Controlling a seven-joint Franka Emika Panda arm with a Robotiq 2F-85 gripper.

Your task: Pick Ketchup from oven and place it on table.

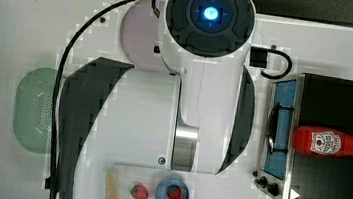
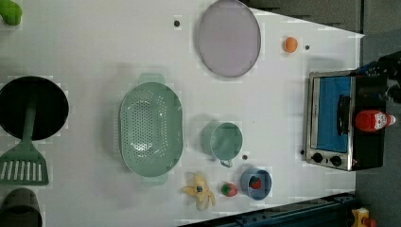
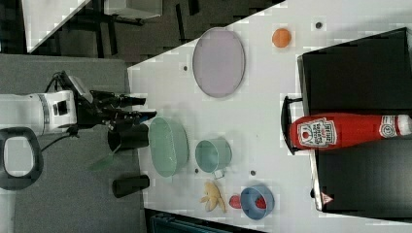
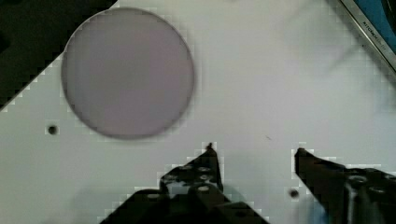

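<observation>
The ketchup (image 1: 333, 143) is a red bottle with a white cap, lying on the black top of the oven (image 1: 340, 98). Its base is near the door edge and its cap points away from the door. The right view shows the ketchup (image 3: 340, 131) just above the door handle, and the left view shows the ketchup (image 2: 373, 120) on the oven (image 2: 331, 118). My gripper (image 4: 254, 154) is open with nothing between its fingers. It hangs over the white table (image 4: 261, 79) near the purple plate, far from the oven. In the right view my gripper (image 3: 145, 108) is at the right view's left.
On the table stand a purple plate (image 2: 229, 38), a green colander (image 2: 150, 128), a green cup (image 2: 225, 141), a blue bowl (image 2: 256, 183) with a strawberry, a loose strawberry (image 2: 229, 189), a banana (image 2: 201, 190) and an orange (image 2: 290, 44). A black pan (image 2: 30, 106) with a green spatula is at the left view's left.
</observation>
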